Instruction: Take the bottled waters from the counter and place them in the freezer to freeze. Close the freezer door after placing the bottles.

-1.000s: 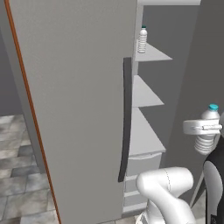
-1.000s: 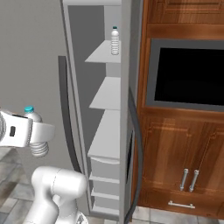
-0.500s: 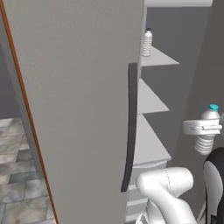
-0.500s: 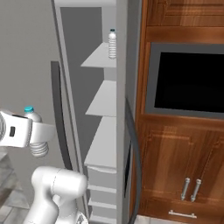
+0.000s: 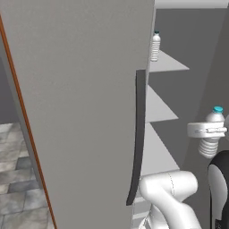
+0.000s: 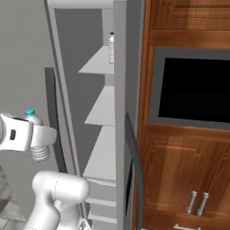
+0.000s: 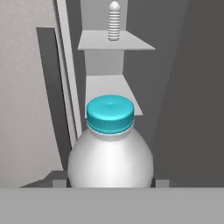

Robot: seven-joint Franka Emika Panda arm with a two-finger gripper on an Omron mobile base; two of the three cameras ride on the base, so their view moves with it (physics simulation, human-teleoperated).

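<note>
My fingers [image 5: 210,130] are clenched around one bottled water [image 5: 212,133], holding it upright, teal cap up, in front of the open freezer [image 6: 105,112]. I count two bottles: this one, and a second bottle [image 6: 111,48] standing on the top shelf [image 6: 99,65], above and beyond my fingers. The freezer door [image 5: 85,103] stands open to their right.

A black wall oven [image 6: 194,87] is set into brown wooden cabinetry [image 6: 179,179], with two metal bar handles [image 6: 197,203] seen on the lower doors. Grey stone floor tiles [image 5: 20,188] are seen low at the left, beside a grey wall [image 5: 6,96].
</note>
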